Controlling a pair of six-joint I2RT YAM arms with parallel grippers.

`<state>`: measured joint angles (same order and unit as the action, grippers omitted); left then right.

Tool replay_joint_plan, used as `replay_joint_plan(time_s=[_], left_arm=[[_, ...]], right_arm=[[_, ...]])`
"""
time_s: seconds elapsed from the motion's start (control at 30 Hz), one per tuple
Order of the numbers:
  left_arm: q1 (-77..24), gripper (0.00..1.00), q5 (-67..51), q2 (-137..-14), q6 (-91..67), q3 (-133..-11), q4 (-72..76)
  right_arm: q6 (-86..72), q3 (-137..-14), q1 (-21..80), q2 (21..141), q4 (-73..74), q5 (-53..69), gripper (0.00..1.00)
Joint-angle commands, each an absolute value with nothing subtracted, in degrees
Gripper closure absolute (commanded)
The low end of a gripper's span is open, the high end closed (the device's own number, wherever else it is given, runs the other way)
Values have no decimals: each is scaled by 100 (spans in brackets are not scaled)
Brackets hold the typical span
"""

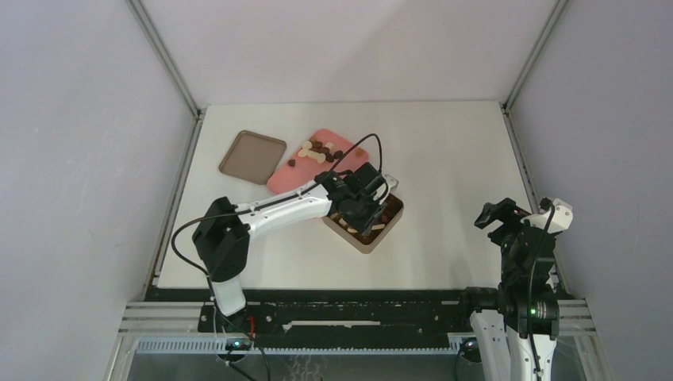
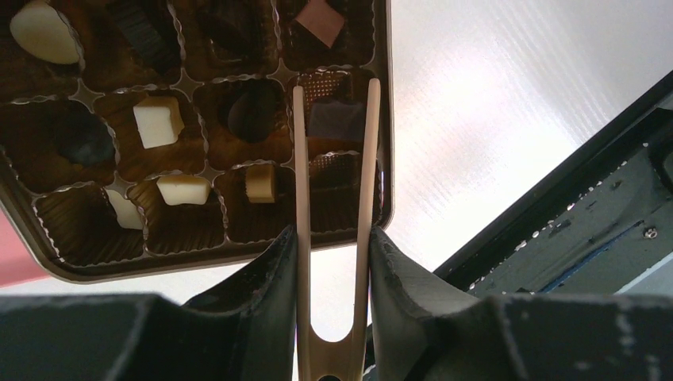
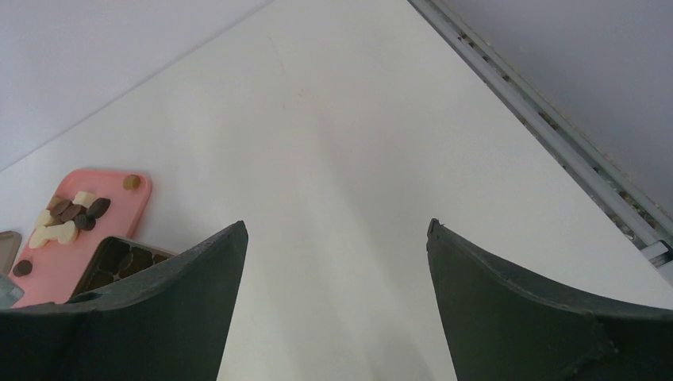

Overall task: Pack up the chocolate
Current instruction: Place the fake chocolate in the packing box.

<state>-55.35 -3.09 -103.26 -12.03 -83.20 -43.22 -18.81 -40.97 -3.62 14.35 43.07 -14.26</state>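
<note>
Loose chocolate [image 1: 317, 151] in dark, brown and cream pieces lies on a pink tray [image 1: 290, 175]. More pieces sit in the cells of the square tan tin [image 1: 390, 228], among them a cream one [image 2: 157, 121]. My left gripper [image 2: 333, 234] is shut on thin wooden tongs [image 2: 300, 175] and hovers over the tin [image 2: 387, 159]. A dark square piece [image 2: 335, 119] lies between the tong tips, over a cell by the tin's edge; I cannot tell whether it is pinched. My right gripper [image 3: 337, 230] stands open and empty, far to the right [image 1: 500, 218].
The tin's brown lid [image 1: 252, 156] lies left of the pink tray at the back left. The black rail [image 1: 357, 305] runs along the table's near edge. In the right wrist view the tray [image 3: 71, 255] and tin [image 3: 119, 258] show at far left.
</note>
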Motion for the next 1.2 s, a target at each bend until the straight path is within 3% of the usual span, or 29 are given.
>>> replay_joint_plan(time_s=[0.0, 0.3, 0.63, 1.17], left_arm=[[-5561, 62, -184, -10268, -1222, -8212, -4070], [-5563, 54, -127, -10176, -1213, -8226, -4099], [-5385, 59, 161, -9725, -1087, -8574, -4637], [-3247, 60, 507, -10395, -1019, -9509, -5308]], right_arm=[[-1855, -4061, -343, 1396, 4104, -1365, 8], [-1854, -4061, -343, 1391, 4096, -1361, 8], [-1854, -4060, -343, 1407, 4097, -1362, 8], [-1864, -4061, -343, 1389, 4109, -1408, 8]])
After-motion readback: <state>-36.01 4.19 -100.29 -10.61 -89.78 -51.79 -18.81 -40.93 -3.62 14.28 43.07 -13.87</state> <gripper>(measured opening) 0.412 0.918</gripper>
